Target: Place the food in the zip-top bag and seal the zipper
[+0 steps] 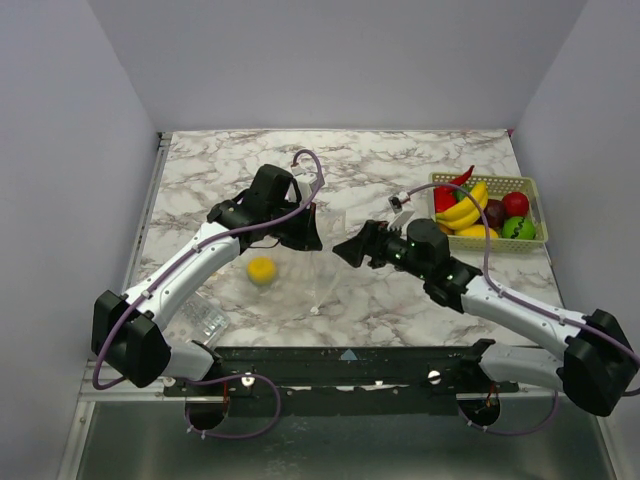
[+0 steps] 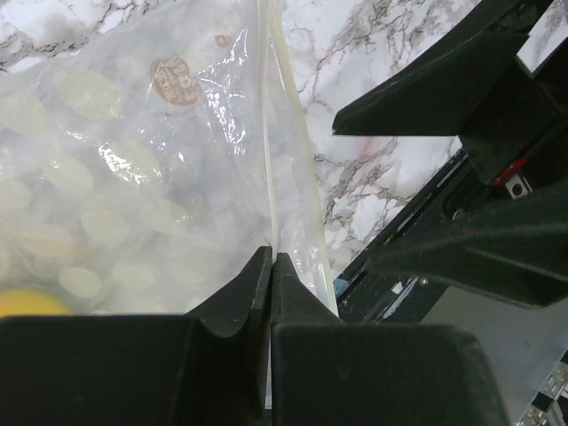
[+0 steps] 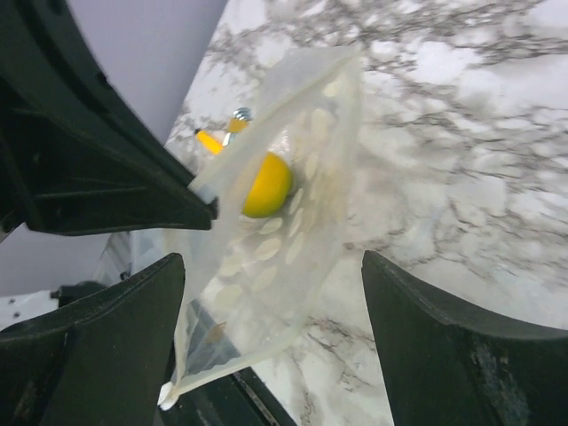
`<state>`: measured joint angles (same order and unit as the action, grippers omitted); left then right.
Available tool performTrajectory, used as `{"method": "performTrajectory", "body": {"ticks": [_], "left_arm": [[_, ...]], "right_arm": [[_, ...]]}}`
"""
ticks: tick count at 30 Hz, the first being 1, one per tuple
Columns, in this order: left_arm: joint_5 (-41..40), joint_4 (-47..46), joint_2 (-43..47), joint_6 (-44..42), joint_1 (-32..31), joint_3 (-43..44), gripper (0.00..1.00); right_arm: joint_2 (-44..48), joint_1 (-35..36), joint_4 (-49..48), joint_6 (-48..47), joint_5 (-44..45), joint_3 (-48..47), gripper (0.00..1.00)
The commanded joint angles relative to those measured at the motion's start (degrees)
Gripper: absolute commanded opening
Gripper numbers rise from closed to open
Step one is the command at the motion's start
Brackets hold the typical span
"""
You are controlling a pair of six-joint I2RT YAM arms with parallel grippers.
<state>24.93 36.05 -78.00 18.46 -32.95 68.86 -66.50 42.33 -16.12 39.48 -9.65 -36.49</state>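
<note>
Clear, floppy bag (image 3: 302,257) is held up by one edge over the veined marble table (image 1: 400,160), crinkled and glossy, with a round yellow fruit (image 3: 266,185) inside. Left gripper (image 2: 271,262) has its black jaws pressed together on the pale zipper (image 2: 282,160) strip. Right gripper (image 3: 271,264) is near the bag, jaws spread wide, gripping nothing. Glossy toy fruits (image 1: 515,204) fill a lattice basket (image 1: 538,205) well apart.

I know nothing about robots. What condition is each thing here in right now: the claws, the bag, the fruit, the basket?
left gripper: shut, pinching the bag's edge.
right gripper: open, holding nothing, facing the bag.
zip-top bag: held up by one edge, one fruit inside.
zipper: cannot tell whether it is sealed.
yellow fruit: inside the bag.
basket: on the table, holding food.
other toy food: in the basket, not bagged.
</note>
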Motion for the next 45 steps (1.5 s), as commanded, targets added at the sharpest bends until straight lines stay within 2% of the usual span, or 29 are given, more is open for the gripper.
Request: {"method": "performTrajectory", "body": {"ticks": [1, 6, 14, 20, 26, 32, 37, 45], "left_arm": [[1.44, -0.81, 1.63, -0.08, 0.29, -0.57, 0.0], [1.67, -0.82, 1.69, 0.0, 0.31, -0.57, 0.0], [1.92, -0.81, 1.9, 0.09, 0.27, -0.39, 0.0], [2.67, -1.09, 2.36, 0.26, 0.28, -0.63, 0.0], [4.06, -1.45, 2.6, 0.7, 0.33, -0.83, 0.0], [5.53, -2.06, 3.61, 1.18, 0.26, -1.27, 0.0], [6.62, -2.46, 3.39, 1.58, 0.28, -1.36, 0.0], [6.84, -2.43, 3.13, 1.58, 0.27, -1.36, 0.0]], "right_arm": [[4.33, 0.39, 10.83, -1.49, 16.13, -2.62, 0.83], [6.0, -3.31, 24.41, -1.86, 28.38, -6.73, 0.82], [6.95, -30.17, 36.71, 3.74, 35.68, -11.18, 0.8], [-0.1, -39.55, 38.87, 1.17, 46.37, -17.53, 0.8], [-10.15, -48.64, 38.12, -5.27, 45.99, -23.49, 0.82], [-18.7, -55.08, 38.62, -9.16, 41.29, -27.88, 0.87], [-26.49, -57.89, 38.96, -12.13, 37.01, -32.18, 0.88], [-33.6, -59.83, 39.37, -13.14, 36.42, -33.92, 0.87]]}}
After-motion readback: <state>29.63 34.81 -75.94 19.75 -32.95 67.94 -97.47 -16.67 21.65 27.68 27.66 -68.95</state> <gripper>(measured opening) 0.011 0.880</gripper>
